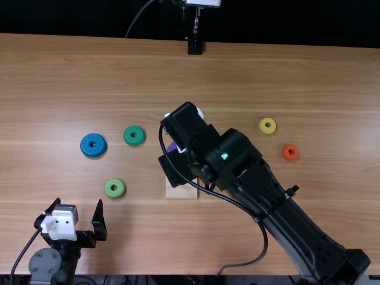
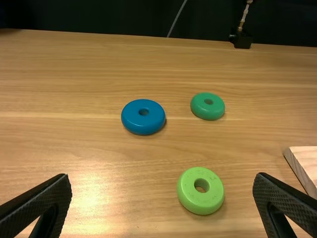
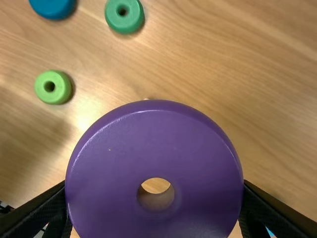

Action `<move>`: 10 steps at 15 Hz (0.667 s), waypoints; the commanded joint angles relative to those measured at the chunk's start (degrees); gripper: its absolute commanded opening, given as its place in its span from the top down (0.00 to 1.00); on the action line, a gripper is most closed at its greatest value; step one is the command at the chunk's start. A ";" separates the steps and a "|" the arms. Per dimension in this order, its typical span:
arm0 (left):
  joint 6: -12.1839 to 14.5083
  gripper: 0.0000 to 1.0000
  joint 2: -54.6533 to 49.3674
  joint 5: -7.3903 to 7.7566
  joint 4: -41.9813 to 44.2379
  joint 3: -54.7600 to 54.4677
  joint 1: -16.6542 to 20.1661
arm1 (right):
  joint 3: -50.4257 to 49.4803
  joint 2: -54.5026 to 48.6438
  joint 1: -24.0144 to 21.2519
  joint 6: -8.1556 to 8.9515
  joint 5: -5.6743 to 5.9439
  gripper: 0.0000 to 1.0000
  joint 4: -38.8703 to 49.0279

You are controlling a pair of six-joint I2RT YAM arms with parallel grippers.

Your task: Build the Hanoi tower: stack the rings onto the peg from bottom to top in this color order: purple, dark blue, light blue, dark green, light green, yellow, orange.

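Listing the stock on the wooden surface (image 1: 231, 68), as I see it from my seat:

Item, purple ring (image 3: 114, 148), largest of the lot: gripped by my right tool (image 1: 196, 141), one finger on either side of its rim, its flat face and centre hole toward the wrist camera. Location, around the middle of the surface, just beyond the part of the pale wooden block (image 1: 181, 191) that shows. Whether the ring touches anything beneath, I cannot tell.

Item, my left tool (image 1: 79, 203): fingers spread wide, nothing between them, stationed at the near left.

Item, blue ring (image 1: 93, 145): lying flat, farther out than my left tool.

Item, dark green ring (image 1: 134, 135): flat, to the right of the blue one and slightly farther away.

Item, light green ring (image 1: 114, 188): flat, nearer to me than both, left of the block and apart from it.

Item, yellow ring (image 1: 267, 126): flat, beyond my right arm, on the right side.

Item, orange ring (image 1: 290, 152): flat, near the yellow one, a little closer to me and farther right.
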 commanded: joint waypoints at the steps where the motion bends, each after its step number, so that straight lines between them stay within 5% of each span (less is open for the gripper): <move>1: 0.80 0.00 -0.67 0.72 -4.53 -6.00 0.30 | -1.79 -1.60 0.78 1.66 -0.24 1.00 0.16; 10: 0.91 0.00 -0.67 0.72 -4.53 -6.00 0.30 | -2.05 -1.33 1.66 1.87 -0.34 1.00 0.69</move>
